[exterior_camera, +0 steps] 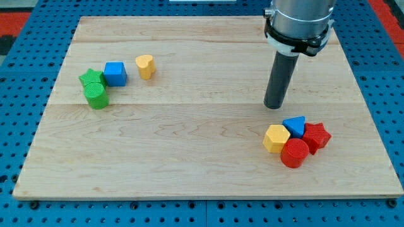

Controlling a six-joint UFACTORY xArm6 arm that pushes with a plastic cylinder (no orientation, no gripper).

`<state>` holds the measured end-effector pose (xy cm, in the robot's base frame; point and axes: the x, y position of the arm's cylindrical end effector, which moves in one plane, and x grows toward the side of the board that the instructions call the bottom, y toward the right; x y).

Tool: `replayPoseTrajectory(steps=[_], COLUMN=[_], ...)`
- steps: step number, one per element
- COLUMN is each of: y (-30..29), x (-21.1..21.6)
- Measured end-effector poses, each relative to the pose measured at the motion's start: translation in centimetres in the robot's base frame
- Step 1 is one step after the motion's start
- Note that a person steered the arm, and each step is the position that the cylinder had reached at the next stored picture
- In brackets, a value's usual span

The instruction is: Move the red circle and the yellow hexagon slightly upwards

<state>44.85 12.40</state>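
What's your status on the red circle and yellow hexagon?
My tip on the board, above the right cluster, touching nothing. Red circle block and yellow hexagon block adjacent, unmoved. Blue triangle block sits directly upward of them.

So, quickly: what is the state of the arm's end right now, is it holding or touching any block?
My tip: a bare rod with no gripper, holding nothing, touching no block; it stands above the yellow hexagon block and red circle block.

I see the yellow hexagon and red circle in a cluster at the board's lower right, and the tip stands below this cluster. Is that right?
Not quite. The camera view shows my tip above the cluster, toward the view's top, apart from the blocks. The rest holds: the yellow hexagon and red circle sit at the board's lower right, clustered with a blue triangle and a red star.
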Motion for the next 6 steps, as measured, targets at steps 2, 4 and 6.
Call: replayPoseTrajectory(steps=[2, 4, 6], y=[0.13, 0.42, 0.43], x=[-0.04, -0.08, -0.47])
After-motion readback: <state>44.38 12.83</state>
